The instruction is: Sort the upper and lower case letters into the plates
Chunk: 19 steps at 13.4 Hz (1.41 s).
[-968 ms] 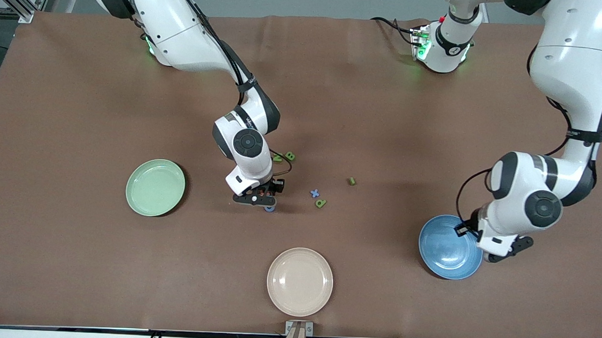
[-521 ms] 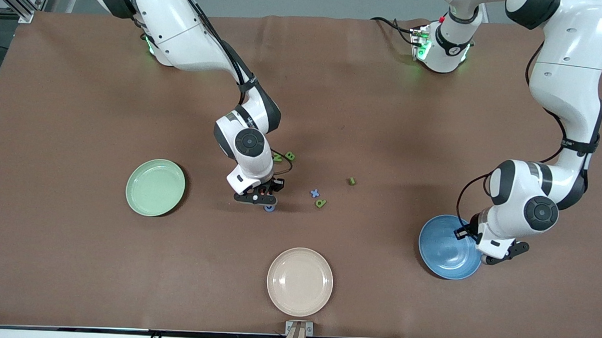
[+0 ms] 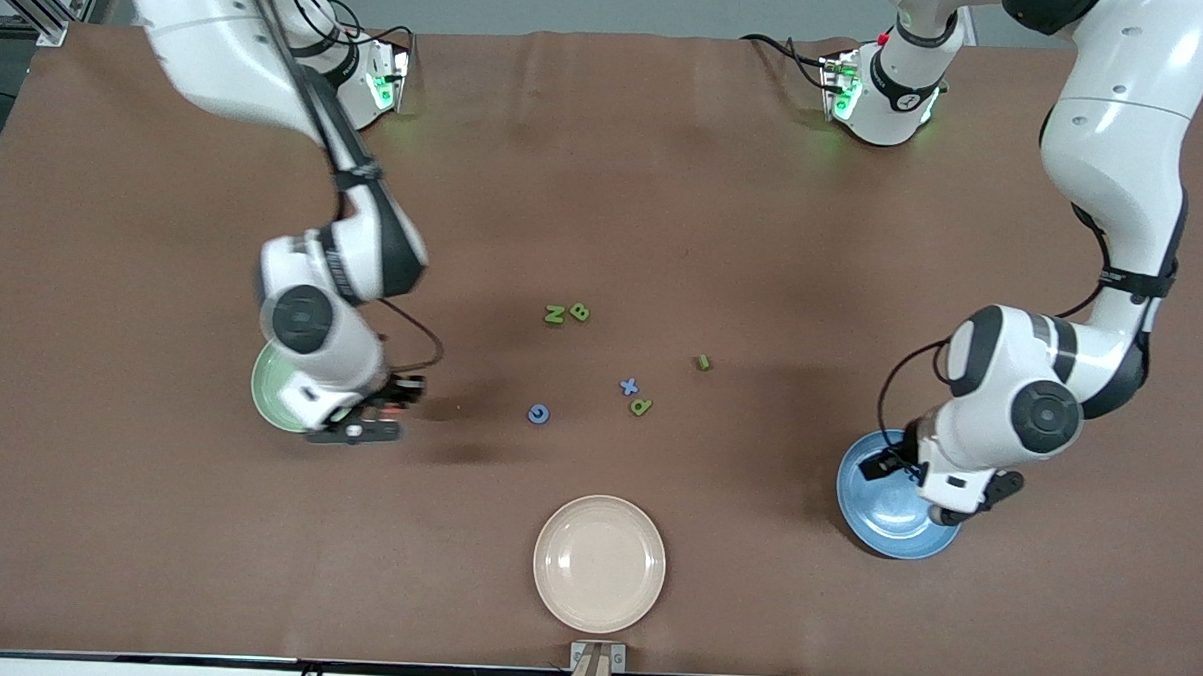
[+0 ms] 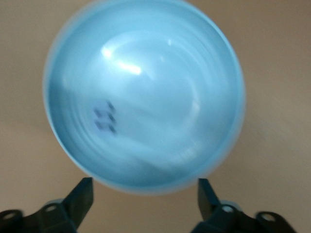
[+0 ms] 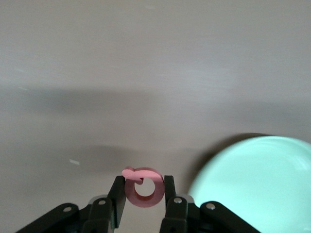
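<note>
Front, right gripper [image 3: 358,425]: lower left of frame, over the mint plate's [image 3: 271,392] edge, swung there from the letters at centre.
Front, left gripper [image 3: 941,495]: lower right, over the blue plate [image 3: 881,508], shifted slightly inward.
Front, letters: N [image 3: 554,314], B [image 3: 579,312], x [image 3: 629,386], p [image 3: 640,406], i [image 3: 703,362], blue G [image 3: 538,413] mid-frame, unmoved.
Left wrist: fingers [image 4: 81,196] spread wide, holding nothing, blue plate filling frame.
Right wrist: fingers [image 5: 118,194] clamped on pink letter [image 5: 142,188], bottom centre.

a cream-beige plate [image 3: 600,563] sits on the brown table [image 3: 155,523], at the edge nearest the front camera.
</note>
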Available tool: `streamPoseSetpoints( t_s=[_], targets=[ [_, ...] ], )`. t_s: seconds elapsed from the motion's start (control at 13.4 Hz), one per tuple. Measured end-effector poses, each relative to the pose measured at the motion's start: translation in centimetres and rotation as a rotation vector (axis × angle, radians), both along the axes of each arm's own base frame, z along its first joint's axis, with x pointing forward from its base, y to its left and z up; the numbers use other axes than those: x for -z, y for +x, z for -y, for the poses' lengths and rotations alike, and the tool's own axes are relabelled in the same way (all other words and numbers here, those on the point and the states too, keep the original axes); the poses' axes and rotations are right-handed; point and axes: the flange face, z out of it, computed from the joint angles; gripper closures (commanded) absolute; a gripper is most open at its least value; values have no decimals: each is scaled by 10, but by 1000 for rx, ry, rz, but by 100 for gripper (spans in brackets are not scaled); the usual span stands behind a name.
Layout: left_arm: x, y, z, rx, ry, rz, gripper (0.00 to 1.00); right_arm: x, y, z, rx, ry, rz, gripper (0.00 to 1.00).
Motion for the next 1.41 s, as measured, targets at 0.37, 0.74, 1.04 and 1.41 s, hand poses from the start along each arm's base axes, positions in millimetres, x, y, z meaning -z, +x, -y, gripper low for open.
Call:
streamPoseSetpoints(
  t_s=[0.37,0.74,1.04,1.41],
  targets=[
    [14,-49,106,-25,-47,-61,15,39,-53,118,-33,13,-39,100],
    [50,-106,196,-21,-80,-38,27,65,-77,118,-41,16,-83,83],
    [74,-139,228,-4,-75,-68,38,73,-82,122,-34,14,-101,0],
    [83,-145,222,-6,-63,-85,83,53,-62,102,-18,28,-53,0]
  ],
)
